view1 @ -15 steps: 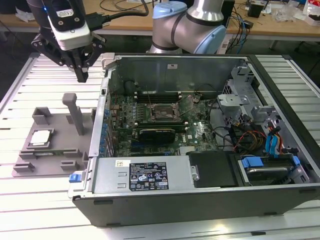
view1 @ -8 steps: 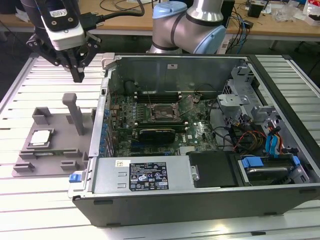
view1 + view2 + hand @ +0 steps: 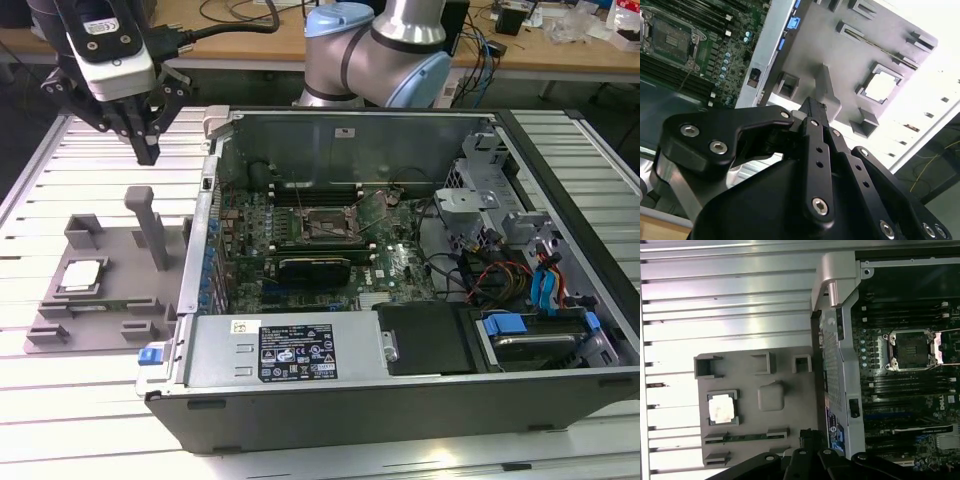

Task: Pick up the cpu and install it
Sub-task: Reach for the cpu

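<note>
Silver-grey cpu (image 3: 80,277) lies flat, metal top up, in its seat on the grey fixture (image 3: 120,262), at the exterior view's left of the case (image 3: 300,350). It is square, so no long axis shows, and its edges run parallel to the fixture's. Gripper (image 3: 147,150) hangs over the fixture's post (image 3: 152,232), fingers together on nothing, apart from the cpu.

Slatted metal desk (image 3: 70,410). On it: open computer case (image 3: 420,405) lying on its side, green motherboard (image 3: 395,265) within, labelled power supply (image 3: 290,350) along the near wall, blue-tabbed drive bays (image 3: 545,290) at the exterior view's right. Just beside the case: grey fixture plate (image 3: 125,280) with one upright post (image 3: 150,225). Wooden bench (image 3: 250,40) behind, strewn with cables.
</note>
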### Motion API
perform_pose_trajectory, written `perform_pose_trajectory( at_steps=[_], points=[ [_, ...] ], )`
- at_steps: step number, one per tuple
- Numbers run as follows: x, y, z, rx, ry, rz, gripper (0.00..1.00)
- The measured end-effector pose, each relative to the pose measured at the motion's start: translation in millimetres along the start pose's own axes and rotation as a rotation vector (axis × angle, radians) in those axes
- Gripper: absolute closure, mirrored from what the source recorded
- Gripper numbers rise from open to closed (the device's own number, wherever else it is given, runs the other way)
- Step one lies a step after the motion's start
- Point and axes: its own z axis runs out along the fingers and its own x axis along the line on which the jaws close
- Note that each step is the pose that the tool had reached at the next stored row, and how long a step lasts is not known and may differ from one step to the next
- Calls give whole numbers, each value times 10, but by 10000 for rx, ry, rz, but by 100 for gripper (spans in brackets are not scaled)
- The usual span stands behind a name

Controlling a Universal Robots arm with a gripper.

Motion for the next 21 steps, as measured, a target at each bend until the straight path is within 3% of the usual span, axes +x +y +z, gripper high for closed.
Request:
perform_pose_trajectory(
  at_steps=[8,10,13,21],
  points=[
    [93,-8,13,0,-1,0,89],
    [140,-13,35,2,2,0,89],
    [273,-24,81,0,0,0,89],
    [454,-39,113,0,0,-1,89]
  ],
)
